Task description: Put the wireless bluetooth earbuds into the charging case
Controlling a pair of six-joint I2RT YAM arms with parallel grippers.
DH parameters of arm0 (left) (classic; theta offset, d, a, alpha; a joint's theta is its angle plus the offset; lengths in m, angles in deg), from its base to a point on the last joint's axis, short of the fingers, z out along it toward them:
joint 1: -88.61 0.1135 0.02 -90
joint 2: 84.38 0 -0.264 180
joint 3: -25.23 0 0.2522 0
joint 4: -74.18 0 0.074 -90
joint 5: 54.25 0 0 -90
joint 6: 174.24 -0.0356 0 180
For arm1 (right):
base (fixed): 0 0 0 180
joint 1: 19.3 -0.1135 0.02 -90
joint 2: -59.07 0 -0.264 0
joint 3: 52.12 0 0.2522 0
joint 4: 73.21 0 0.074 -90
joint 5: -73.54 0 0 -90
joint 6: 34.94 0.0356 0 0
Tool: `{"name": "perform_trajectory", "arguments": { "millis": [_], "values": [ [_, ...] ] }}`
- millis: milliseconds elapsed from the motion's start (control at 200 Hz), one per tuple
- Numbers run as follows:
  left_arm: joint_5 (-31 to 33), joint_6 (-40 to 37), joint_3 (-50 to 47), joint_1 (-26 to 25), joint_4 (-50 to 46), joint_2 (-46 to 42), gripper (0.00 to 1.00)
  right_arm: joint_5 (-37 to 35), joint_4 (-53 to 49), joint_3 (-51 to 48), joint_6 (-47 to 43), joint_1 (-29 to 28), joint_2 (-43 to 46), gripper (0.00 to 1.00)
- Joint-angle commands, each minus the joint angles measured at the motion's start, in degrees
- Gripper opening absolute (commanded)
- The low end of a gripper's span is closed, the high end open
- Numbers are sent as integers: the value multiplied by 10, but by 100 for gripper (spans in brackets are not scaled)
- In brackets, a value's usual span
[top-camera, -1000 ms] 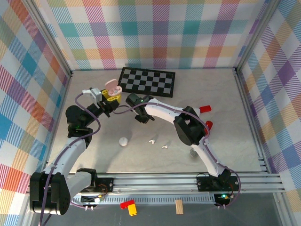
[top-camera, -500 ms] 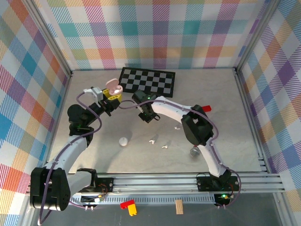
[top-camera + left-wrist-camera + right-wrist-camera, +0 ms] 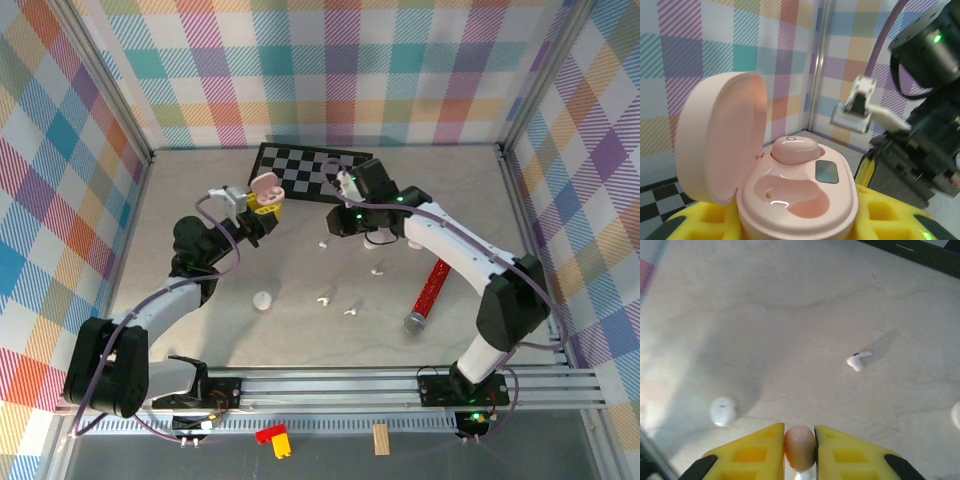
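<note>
Pinching a pale pink earbud [image 3: 800, 446] between the right jaws, over the table [image 3: 790, 300]. Clamping the open pink case [image 3: 840, 200] in the left jaws, one socket bare. Looks tiny, light, glossy, likely to squirt out; best held across the bulb.

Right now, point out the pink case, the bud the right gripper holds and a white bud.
pink case [image 3: 795, 197]: left wrist view, on its empty socket.
held bud [image 3: 800, 442]: right wrist view, on its rounded body.
white bud [image 3: 857, 361]: right wrist view, on its head.
</note>
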Motion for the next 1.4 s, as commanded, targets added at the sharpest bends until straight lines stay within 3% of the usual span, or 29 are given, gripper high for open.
{"name": "perform_trajectory", "arguments": {
  "millis": [0,360,725,1010,1400],
  "values": [
    [19,-37,28,-29,34,13,32,124,61,-22,50,16,44,20],
    [60,-155,62,-129,-31,72,33,284,142,-26,103,32,111,21],
    [99,-166,85,-189,8,118,32,227,106,7,74,28,98,21],
    [102,-163,86,-206,19,123,32,174,74,16,52,26,87,19],
    [121,-160,95,-216,13,127,32,182,75,15,59,25,68,20]
  ]
}}
